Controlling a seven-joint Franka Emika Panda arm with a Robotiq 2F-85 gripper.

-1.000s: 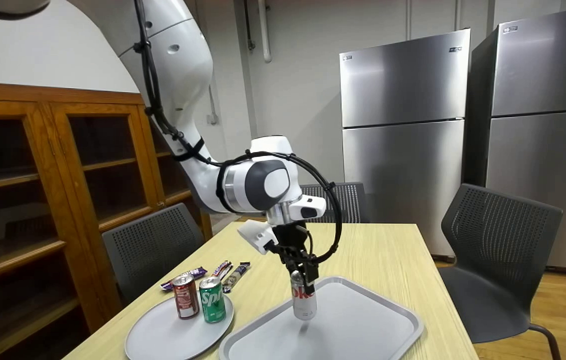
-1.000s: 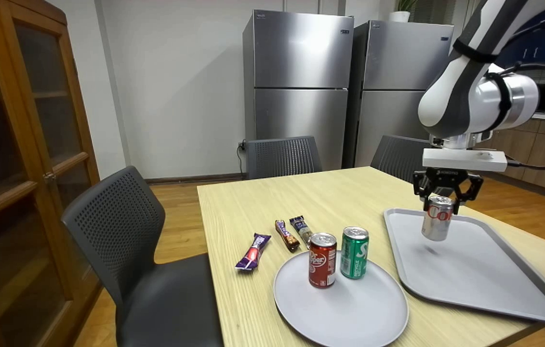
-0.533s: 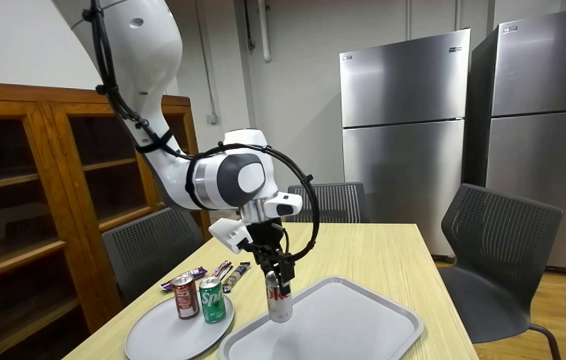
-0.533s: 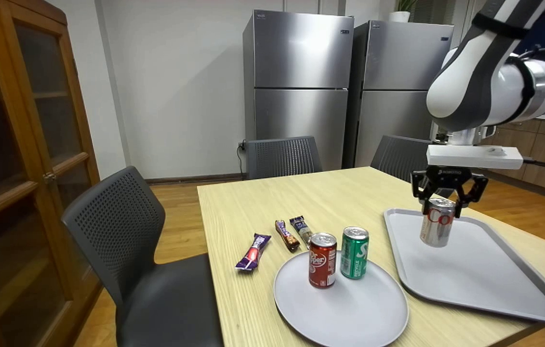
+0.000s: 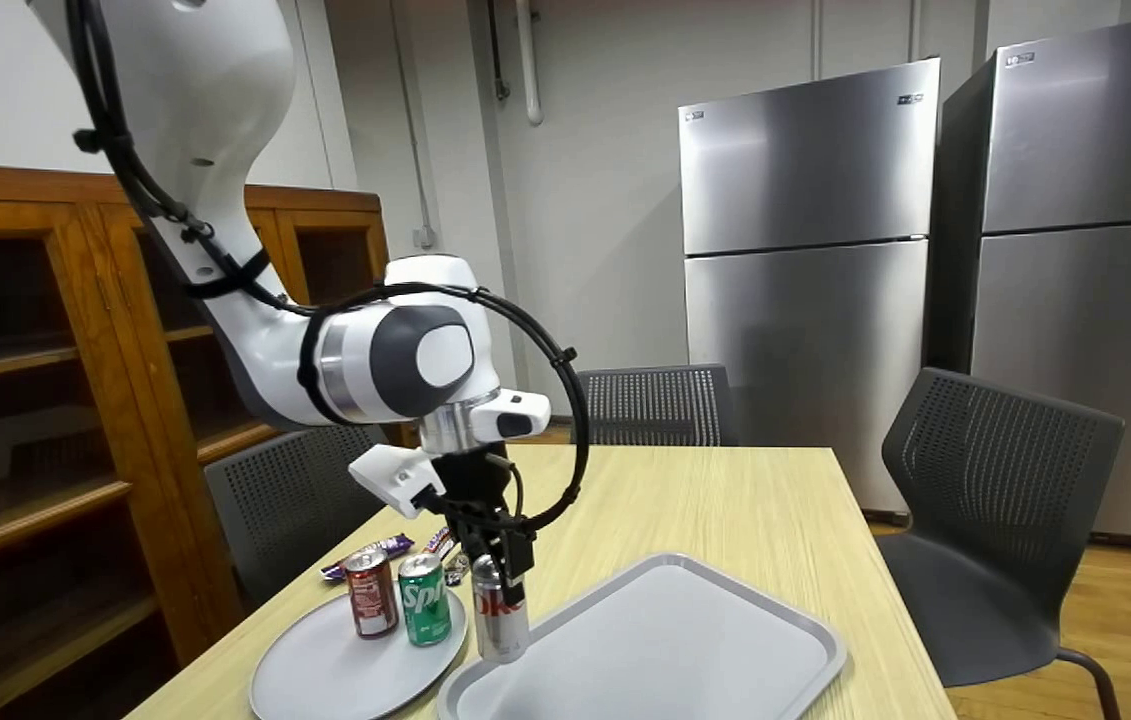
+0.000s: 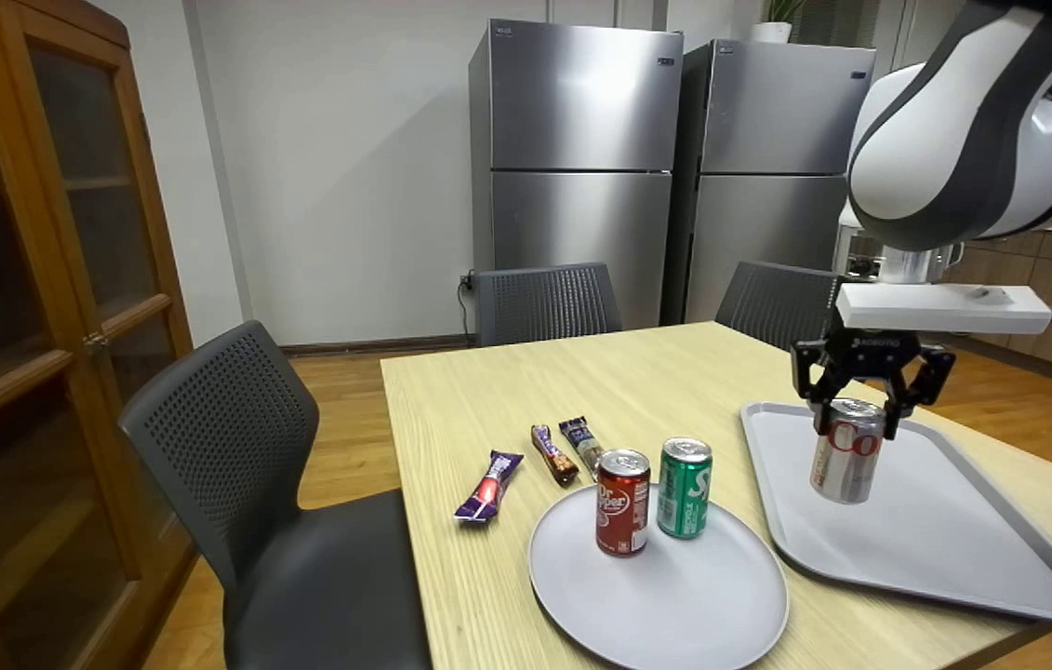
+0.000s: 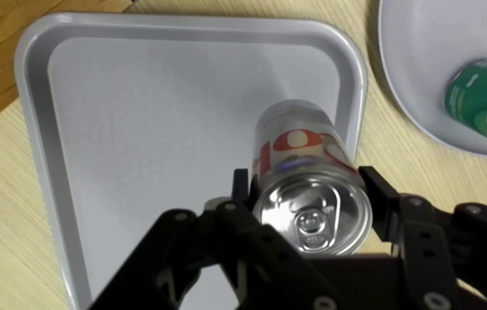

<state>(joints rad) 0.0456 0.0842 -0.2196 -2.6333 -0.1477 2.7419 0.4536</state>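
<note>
A silver Coke can is pinched near its top between the black fingers of my gripper. It hangs upright above the near-plate end of the grey tray; how far its base is above the tray is hard to tell. In the wrist view, pads stand on both sides of the can, whose lid faces the camera. Beside the tray lies a round grey plate. On it stand a red Dr Pepper can and a green Sprite can, both upright and apart from the gripper.
Behind the plate, a purple-wrapped bar and two more wrapped bars lie on the wooden table. Dark chairs surround the table. A wooden cabinet and steel fridges stand farther back.
Still gripped, the silver can has travelled with the arm across the tray toward the plate's side, leftward in an exterior view. The other cans, bars, plate and tray have stayed put.
</note>
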